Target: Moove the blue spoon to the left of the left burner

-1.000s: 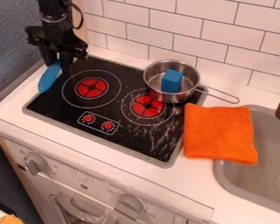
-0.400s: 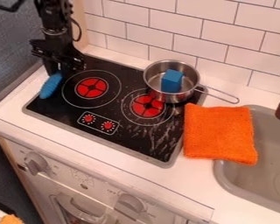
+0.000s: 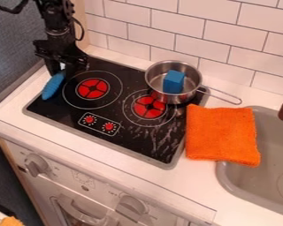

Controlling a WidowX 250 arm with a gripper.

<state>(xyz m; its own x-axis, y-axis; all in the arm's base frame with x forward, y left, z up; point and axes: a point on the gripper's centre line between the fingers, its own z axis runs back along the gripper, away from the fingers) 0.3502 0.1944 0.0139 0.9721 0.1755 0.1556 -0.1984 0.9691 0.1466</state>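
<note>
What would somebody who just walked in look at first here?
Probably the bright orange fuzzy cloth, lying partly on the white counter and partly over the edge of the grey sink. Next, the two red round burner marks on the black stove, and a blue block inside the shiny metal pot. Then the ridged blue spoon at the stove's left side, under the black robot arm.

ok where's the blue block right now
In the camera view, the blue block sits inside the metal pot, which stands at the back right of the stove, behind the orange cloth.
</note>
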